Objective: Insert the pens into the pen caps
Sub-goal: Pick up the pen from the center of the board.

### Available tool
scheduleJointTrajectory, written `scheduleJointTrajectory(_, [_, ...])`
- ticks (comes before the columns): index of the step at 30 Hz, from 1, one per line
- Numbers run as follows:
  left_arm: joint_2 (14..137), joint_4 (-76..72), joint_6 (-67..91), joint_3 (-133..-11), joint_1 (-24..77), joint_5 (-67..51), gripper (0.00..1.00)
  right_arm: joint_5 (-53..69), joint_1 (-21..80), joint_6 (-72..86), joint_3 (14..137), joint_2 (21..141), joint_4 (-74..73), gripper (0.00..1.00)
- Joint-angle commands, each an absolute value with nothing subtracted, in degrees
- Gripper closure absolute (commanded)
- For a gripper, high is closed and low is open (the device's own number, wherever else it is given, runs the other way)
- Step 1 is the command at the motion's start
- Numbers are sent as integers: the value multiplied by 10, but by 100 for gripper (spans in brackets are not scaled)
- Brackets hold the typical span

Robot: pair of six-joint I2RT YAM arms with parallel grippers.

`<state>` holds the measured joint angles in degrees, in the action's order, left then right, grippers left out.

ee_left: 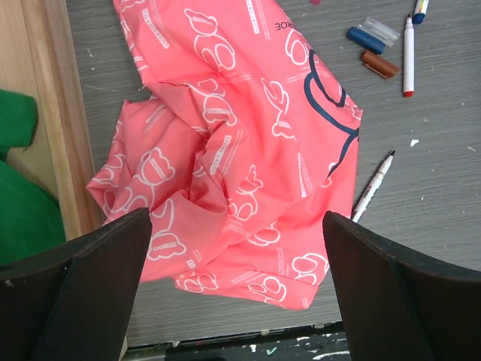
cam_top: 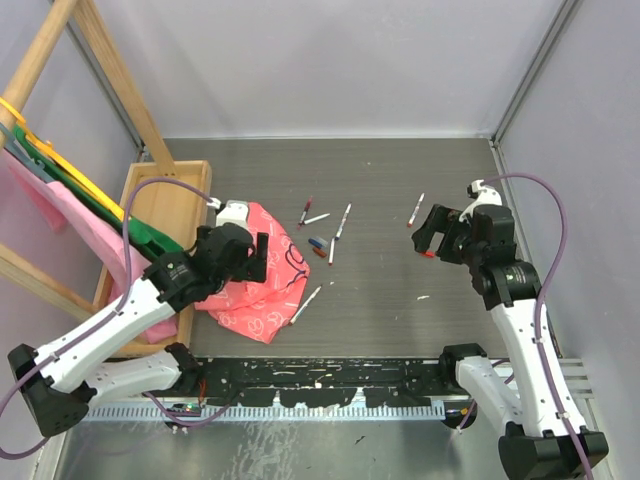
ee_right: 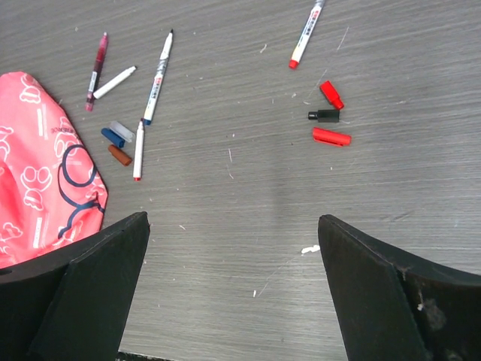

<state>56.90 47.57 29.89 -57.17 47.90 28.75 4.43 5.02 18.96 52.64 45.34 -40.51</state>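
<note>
Pens (ee_right: 156, 79), thin white-barrelled markers with small coloured tips, could easily be rolled or knocked aside, since they are scattered loosely on the dark grey wood-grain tabletop (ee_right: 248, 248). Several lie close together beside short plastic caps (ee_right: 113, 137) in blue, clear and brown. A wrong pairing of colours could also be made, as two red caps and a black cap (ee_right: 325, 115) are grouped well apart from most of the markers, near only a red-ended pen (ee_right: 306, 34). A black-tipped pen (ee_left: 373, 184) lies just beside the edge of a crumpled pink patterned cloth (ee_left: 240, 150), so fabric might be snagged with it. Nothing is held: the left claw (ee_left: 237, 218) is spread wide above the cloth, and the right claw (ee_right: 231, 219) is spread wide above bare tabletop between the two groups. The barrels look slim, smooth and round, and their tips are seen uncapped.
</note>
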Motion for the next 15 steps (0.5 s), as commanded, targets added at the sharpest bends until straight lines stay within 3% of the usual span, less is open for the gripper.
scheduleJointTrajectory(1, [544, 438, 253, -567, 461, 251, 2, 61, 48, 180, 528, 473, -398, 1])
scheduleJointTrajectory(8, [495, 410, 215, -542, 460, 259, 2, 55, 64, 246, 509, 523, -381, 10])
scheduleJointTrajectory(15, [474, 415, 193, -541, 460, 254, 2, -83, 218, 332, 506, 570, -367, 10])
